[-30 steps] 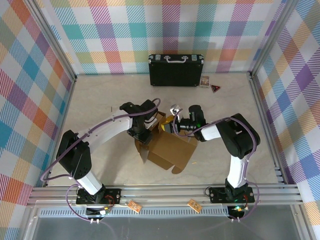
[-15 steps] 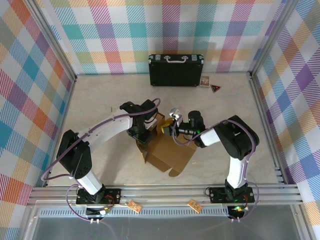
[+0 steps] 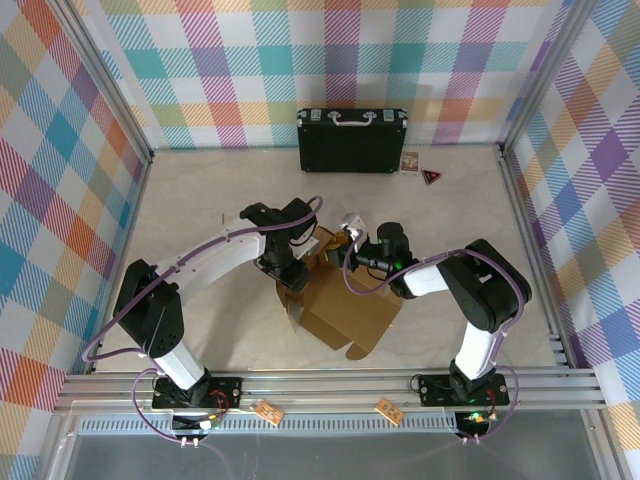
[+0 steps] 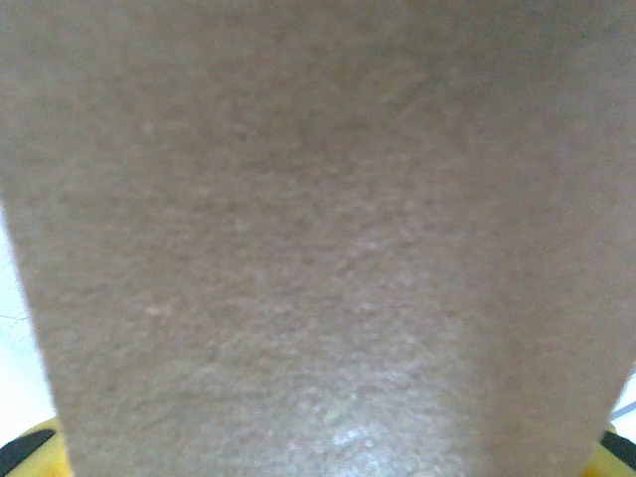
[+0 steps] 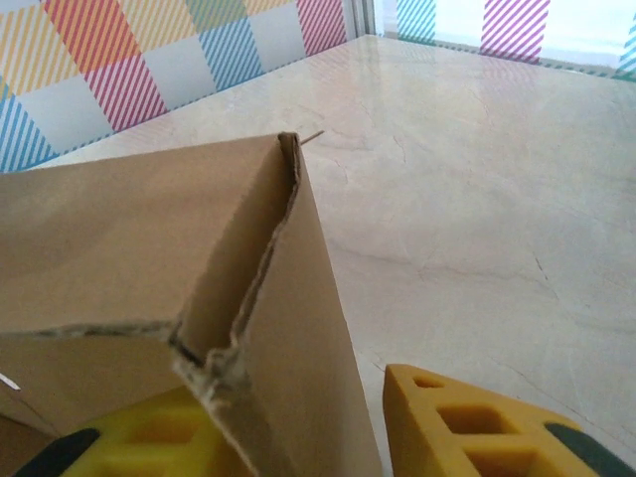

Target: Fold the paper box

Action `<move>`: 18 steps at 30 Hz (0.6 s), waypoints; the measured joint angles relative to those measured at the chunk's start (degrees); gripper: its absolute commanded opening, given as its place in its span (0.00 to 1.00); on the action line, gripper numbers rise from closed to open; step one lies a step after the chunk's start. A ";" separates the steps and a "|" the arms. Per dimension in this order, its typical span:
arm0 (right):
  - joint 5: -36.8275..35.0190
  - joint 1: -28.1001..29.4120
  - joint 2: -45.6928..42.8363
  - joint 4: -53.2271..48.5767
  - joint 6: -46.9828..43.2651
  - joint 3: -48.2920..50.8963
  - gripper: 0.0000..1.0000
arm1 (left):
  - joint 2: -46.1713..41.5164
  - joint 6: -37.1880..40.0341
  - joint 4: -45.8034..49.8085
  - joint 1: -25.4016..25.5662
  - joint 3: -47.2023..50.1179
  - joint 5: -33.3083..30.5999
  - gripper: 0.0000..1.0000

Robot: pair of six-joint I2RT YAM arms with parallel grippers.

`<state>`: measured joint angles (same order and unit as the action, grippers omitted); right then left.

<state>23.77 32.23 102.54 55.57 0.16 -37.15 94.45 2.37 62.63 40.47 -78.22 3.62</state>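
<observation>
Backdrop: pastel checked walls around a pale marbled tabletop (image 3: 200,200), with a black hard case (image 3: 352,140) standing at the far wall.
Left arm: left end effector (image 3: 288,262) sits at the box's far-left edge. On its wrist camera the yellow fingertips (image 4: 28,449) sit at the bottom corners, spread wide, with a cardboard panel close up between them.
Box: plain brown corrugated cardboard box (image 3: 350,312), partly folded, lies mid-tabletop, skewed, with loose flaps at its left and near sides.
Right arm: right end effector (image 3: 343,252) meets the box's far corner. Its fingers are spread astride a raised wall edge, with bare tabletop showing between wall and right finger.
Key relation: the box lies nearward of both end effectors, and its body runs from far-left to near-right. Both are at its far edge.
Judgement: the right looks better placed to pinch that wall.
</observation>
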 measured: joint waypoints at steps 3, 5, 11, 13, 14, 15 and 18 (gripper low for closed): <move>0.94 0.31 0.00 0.79 -1.16 0.48 0.33 | 0.00 0.11 0.02 0.28 0.00 0.50 0.44; 1.18 0.50 0.00 1.18 -1.81 1.07 0.30 | 0.00 0.26 0.04 0.52 0.00 0.83 0.44; 0.85 0.85 -0.24 0.96 -3.69 1.51 0.29 | 0.00 0.28 0.70 0.74 -0.11 1.14 0.44; 0.87 0.85 -0.39 1.03 -3.98 1.86 0.29 | 0.00 0.28 0.98 0.76 -0.37 1.49 0.44; 0.92 0.85 -0.39 1.11 -4.09 1.97 0.29 | 0.00 0.31 1.14 0.76 -0.44 1.55 0.44; 0.94 0.87 -0.39 1.20 -4.09 2.08 0.28 | 0.00 0.31 1.33 0.76 -0.44 1.73 0.44; 0.98 0.98 -0.39 1.31 -4.72 2.21 0.28 | 0.00 0.46 1.57 0.76 -0.46 2.03 0.44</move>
<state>24.75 33.21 102.15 56.88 -4.56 -34.94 94.45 2.83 64.20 41.23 -78.67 5.65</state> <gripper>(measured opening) 0.281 0.485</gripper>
